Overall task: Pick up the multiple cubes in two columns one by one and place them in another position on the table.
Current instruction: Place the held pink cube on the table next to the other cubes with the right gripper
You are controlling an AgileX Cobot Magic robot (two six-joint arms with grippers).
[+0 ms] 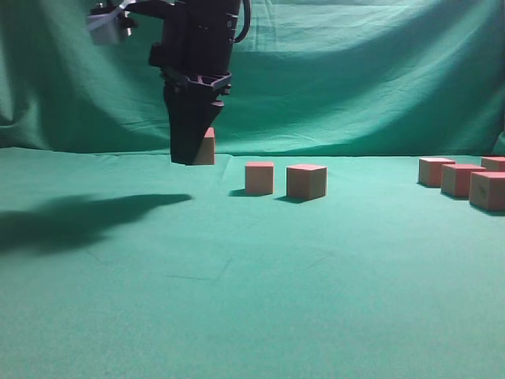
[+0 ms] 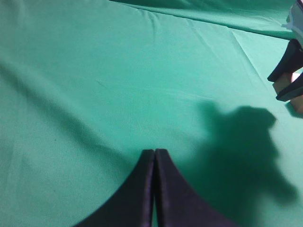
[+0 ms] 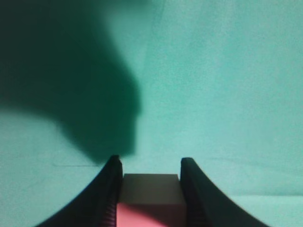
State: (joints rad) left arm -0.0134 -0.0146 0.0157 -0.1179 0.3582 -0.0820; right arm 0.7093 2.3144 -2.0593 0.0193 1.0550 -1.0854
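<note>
My right gripper (image 1: pixel 190 151) reaches across to the left of the exterior view and is shut on a pinkish-red cube (image 1: pixel 207 148), low over the green table (image 1: pixel 237 284). In the right wrist view the cube (image 3: pixel 150 196) sits between the jaws (image 3: pixel 149 163). Two cubes (image 1: pixel 259 177) (image 1: pixel 306 181) stand side by side just right of it. Several more cubes (image 1: pixel 461 179) are grouped at the right edge. My left gripper (image 2: pixel 155 151) is shut and empty over bare cloth. Its view shows the right gripper (image 2: pixel 289 71) with the cube (image 2: pixel 284 85) at far right.
A draped green backdrop (image 1: pixel 355 79) hangs behind the table. The arm's dark shadow (image 1: pixel 71 217) lies on the cloth at the left. The cloth has slight wrinkles near the front middle (image 1: pixel 197 276).
</note>
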